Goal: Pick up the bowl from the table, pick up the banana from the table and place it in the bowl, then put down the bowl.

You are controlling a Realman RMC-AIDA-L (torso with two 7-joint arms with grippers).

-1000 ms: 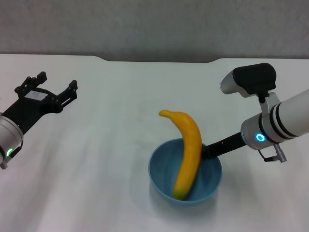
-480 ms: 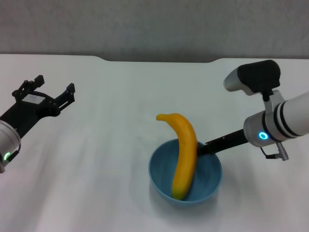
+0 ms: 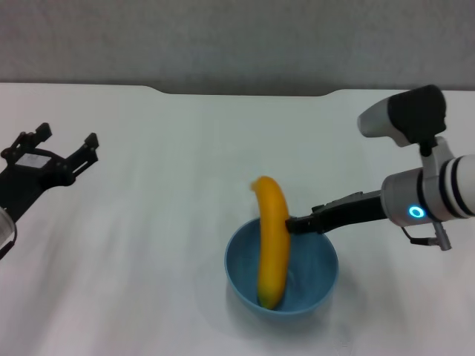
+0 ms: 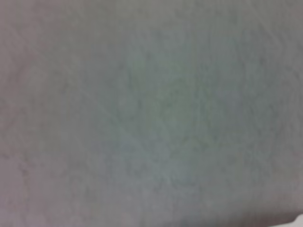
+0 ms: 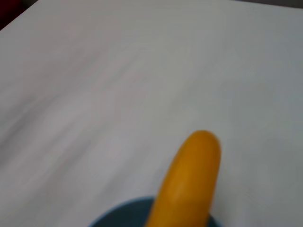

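The bowl (image 3: 282, 280), light blue and glossy inside, is seen near the front centre of the white table (image 3: 185, 163), with the banana (image 3: 272, 245) standing steeply inside it. The lower end of the banana is lodged against the near inner wall of the bowl, while its upper end rises above the far rim and leans slightly to the left. The right hand (image 3: 294, 223) is extended from the right side of the scene, and its dark fingers are shown meeting the right side of the banana, just above the far right rim of the bowl. These fingers are not pinched on the rim, but whether they are closing, opening or held still cannot be told, since the tips are partly hidden by the banana. In the right wrist view, the rounded upper end of the banana (image 5: 189, 184) is shown close up, with a sliver of the bowl's rim (image 5: 118, 215) below it and bare table (image 5: 94, 85) beyond. The left hand (image 3: 52, 152) is held at the far left of the scene, well apart from the bowl, with its two dark fingers spread wide and nothing between them. Only a blurred pale surface is recorded in the left wrist view. A shallow notch (image 3: 245, 93) is visible in the far edge of the table.
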